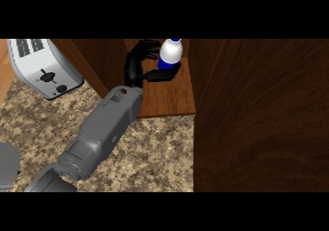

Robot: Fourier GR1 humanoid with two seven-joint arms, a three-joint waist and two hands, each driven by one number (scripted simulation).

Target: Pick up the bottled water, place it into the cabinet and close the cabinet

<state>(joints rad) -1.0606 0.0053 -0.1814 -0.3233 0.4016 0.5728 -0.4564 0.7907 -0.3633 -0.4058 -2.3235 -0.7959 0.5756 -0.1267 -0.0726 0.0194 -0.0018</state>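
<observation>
The grey forearm reaches over the speckled counter into the cabinet; the hand curls round the bottled water, upright between fingers and thumb.

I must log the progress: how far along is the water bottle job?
Done: the bottled water is picked up and held inside the cabinet, above the shelf. In hand: the hand is curled at the bottle. Left: setting it down, letting go, pulling back, and closing the open cabinet door.

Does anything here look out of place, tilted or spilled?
Nothing stands out. The bottled water is held upright in the robot hand above the cabinet shelf, and the toaster sits normally.
</observation>
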